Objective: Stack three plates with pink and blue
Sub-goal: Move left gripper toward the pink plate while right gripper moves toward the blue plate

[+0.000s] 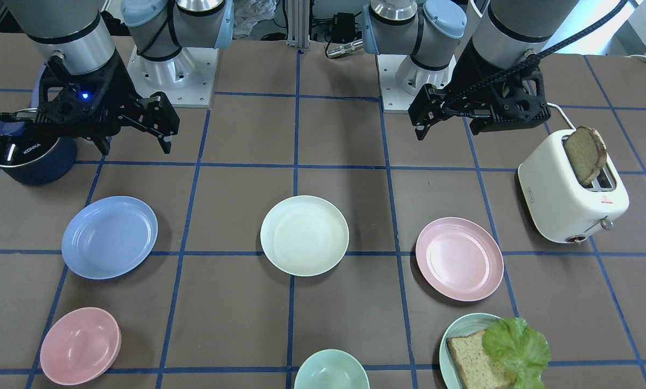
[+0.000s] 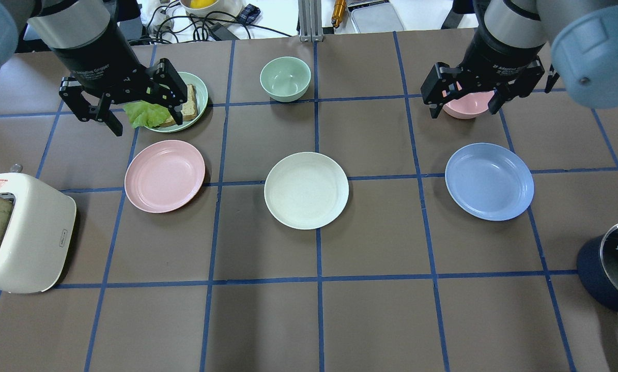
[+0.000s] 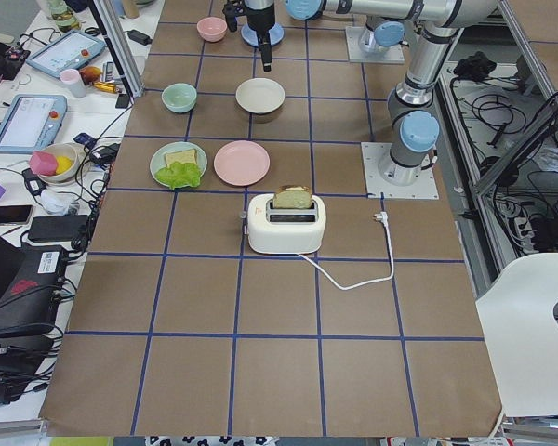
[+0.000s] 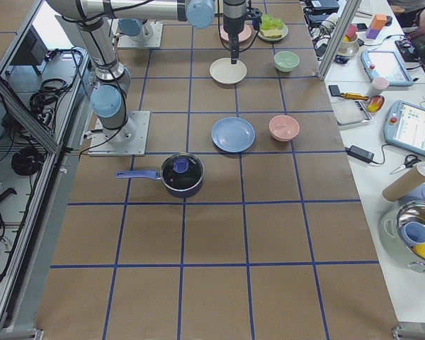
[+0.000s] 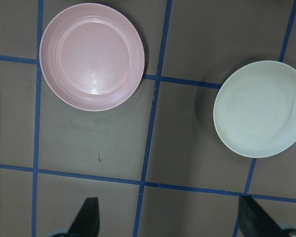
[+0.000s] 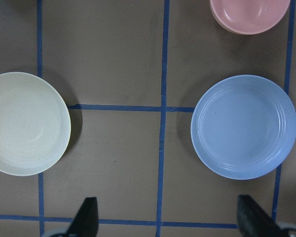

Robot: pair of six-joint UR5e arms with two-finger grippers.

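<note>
While the round matte cream-white plate (image 2: 306,190) is lying at the centre of the brown table (image 2: 371,310), the matching pastel pink plate (image 2: 164,175) is sitting well apart to its left and the pastel blue plate (image 2: 489,181) to its right. Above their far side, the left gripper (image 2: 143,111) and the right gripper (image 2: 465,106) are hanging released, jaws spread, grasping nothing.

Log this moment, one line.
left gripper: open, empty | right gripper: open, empty | pink plate, cream plate, blue plate: apart, unstacked
</note>
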